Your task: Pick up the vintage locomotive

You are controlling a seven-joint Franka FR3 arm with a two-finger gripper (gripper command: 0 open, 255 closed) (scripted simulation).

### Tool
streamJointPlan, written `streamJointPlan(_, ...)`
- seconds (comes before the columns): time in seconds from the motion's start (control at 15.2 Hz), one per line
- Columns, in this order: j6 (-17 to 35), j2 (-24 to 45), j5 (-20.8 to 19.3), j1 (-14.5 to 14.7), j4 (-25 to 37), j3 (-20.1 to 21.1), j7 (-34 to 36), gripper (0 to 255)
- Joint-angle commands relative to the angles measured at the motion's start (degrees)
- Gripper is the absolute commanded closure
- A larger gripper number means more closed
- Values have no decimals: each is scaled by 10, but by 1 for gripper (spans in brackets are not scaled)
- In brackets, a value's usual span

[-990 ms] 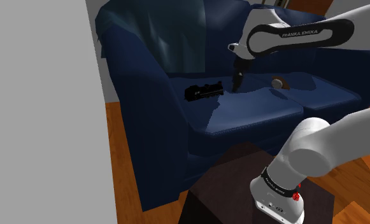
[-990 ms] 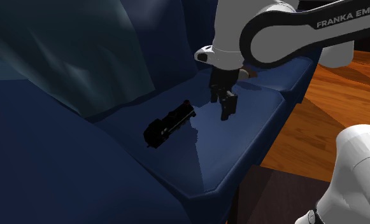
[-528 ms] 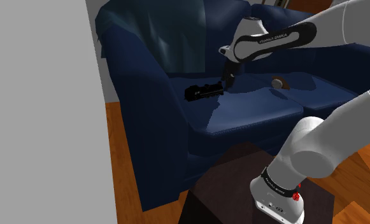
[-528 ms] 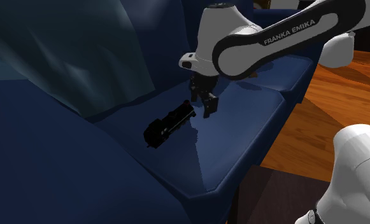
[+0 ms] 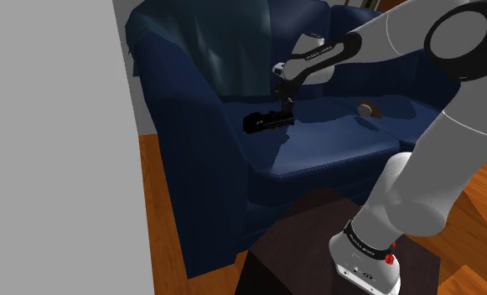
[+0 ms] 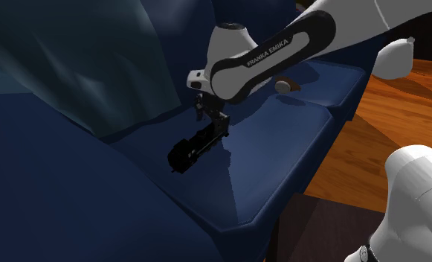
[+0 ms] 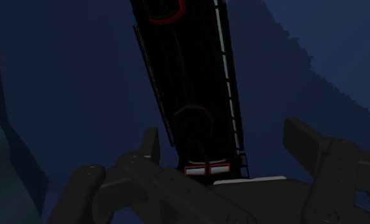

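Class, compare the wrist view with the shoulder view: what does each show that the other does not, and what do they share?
Wrist view: red rings and pale lines on top of the locomotive, and the open fingers either side of its end, not touching. Shoulder view: the grey wall, wooden floor, dark stand and a small round object on the sofa. Both: the black locomotive lying on the dark blue sofa, the gripper at its end.

The sofa (image 5: 334, 159) is smooth dark-blue cloth with a soft sheen, its teal throw (image 5: 225, 42) creased. The floor (image 5: 162, 209) is polished wood. The locomotive (image 5: 266, 121) looks glossy black, the fingers (image 7: 149, 145) matt.
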Motion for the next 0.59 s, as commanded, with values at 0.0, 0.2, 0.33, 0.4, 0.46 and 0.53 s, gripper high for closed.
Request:
streamJointPlan(0.0,13,32,40,1,23,-4,-55,0)
streamJointPlan(0.2,35,48,55,-1,13,-2,-66,0)
streamJointPlan(0.33,50,59,67,-3,7,0,-74,0)
streamJointPlan(0.4,57,64,73,-3,4,1,-78,0)
streamJointPlan(0.46,69,73,84,-5,0,3,-86,0)
streamJointPlan(0.53,69,73,84,-5,0,3,-86,0)
